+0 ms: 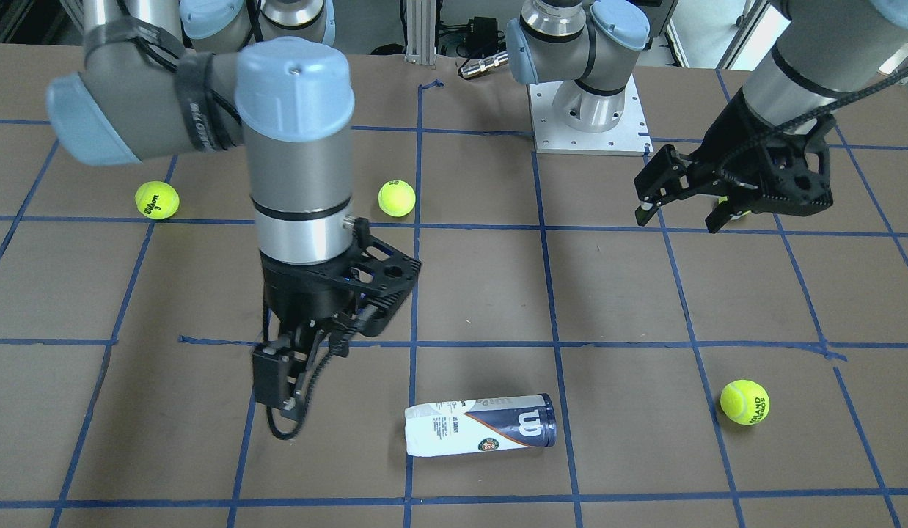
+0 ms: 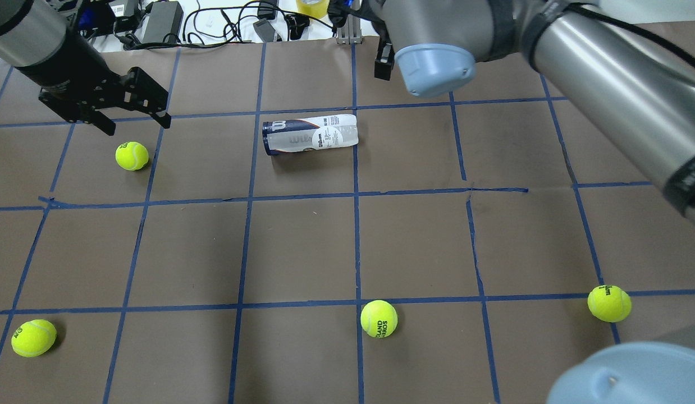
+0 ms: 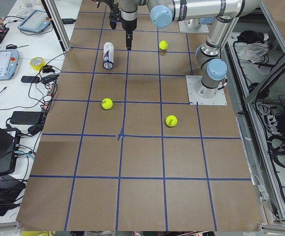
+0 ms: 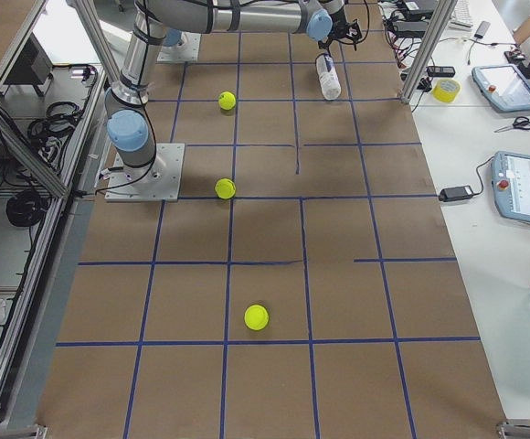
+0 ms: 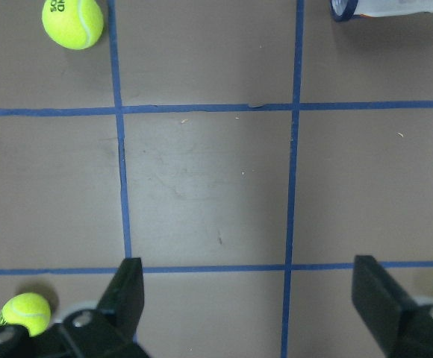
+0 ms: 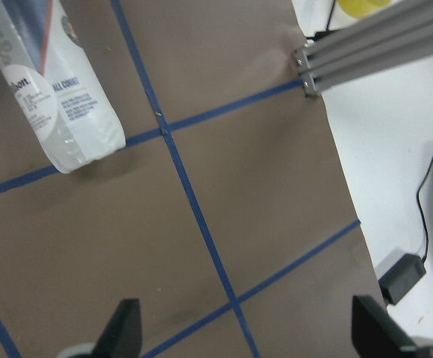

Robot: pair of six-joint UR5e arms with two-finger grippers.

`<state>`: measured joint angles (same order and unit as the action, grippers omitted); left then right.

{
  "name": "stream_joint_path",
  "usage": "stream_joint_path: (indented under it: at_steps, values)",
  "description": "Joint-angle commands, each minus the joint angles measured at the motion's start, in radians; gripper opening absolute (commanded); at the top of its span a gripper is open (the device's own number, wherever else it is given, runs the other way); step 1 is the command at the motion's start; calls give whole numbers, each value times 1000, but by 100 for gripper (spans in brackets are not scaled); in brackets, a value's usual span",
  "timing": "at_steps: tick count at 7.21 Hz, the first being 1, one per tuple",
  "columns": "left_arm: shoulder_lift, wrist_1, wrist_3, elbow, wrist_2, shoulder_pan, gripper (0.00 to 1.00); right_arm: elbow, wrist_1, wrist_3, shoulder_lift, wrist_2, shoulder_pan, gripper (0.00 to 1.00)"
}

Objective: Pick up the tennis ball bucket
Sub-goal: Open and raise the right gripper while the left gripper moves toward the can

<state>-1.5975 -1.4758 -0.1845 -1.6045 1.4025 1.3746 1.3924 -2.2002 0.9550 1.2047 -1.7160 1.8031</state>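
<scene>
The tennis ball bucket (image 1: 480, 427) lies on its side on the brown table, navy rim toward the robot's left; it also shows in the overhead view (image 2: 310, 134). My right gripper (image 1: 279, 407) is open and empty, hovering beside the can's white end, apart from it. In the right wrist view (image 6: 250, 335) the can (image 6: 48, 82) sits at the upper left, outside the jaws. My left gripper (image 2: 138, 124) is open and empty, well off to the can's rim side. In the left wrist view (image 5: 254, 298) the can's rim (image 5: 396, 7) and part of its white side show.
Loose yellow tennis balls lie around: one (image 2: 132, 155) just below my left gripper, others (image 2: 33, 338), (image 2: 379, 318), (image 2: 609, 303) nearer the robot. The table's far edge with cables (image 2: 213, 25) and a metal post (image 6: 373, 52) is close behind the right gripper.
</scene>
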Motion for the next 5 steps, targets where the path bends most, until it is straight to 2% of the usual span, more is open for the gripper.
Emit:
stream_joint_path:
  at_steps: [1, 3, 4, 5]
  values:
    - [-102, 223, 13, -82, -177, 0, 100, 138, 2, -172, 184, 3, -83, 100]
    - [-227, 433, 46, -110, -276, 0, 100, 151, 103, -435, 259, 3, -87, 100]
    - [-283, 504, 101, -107, -330, -2, 100, 157, 178, -555, 281, 1, -85, 100]
    - [-342, 567, 132, -107, -341, 0, 100, 158, 292, -670, 312, 1, -85, 100]
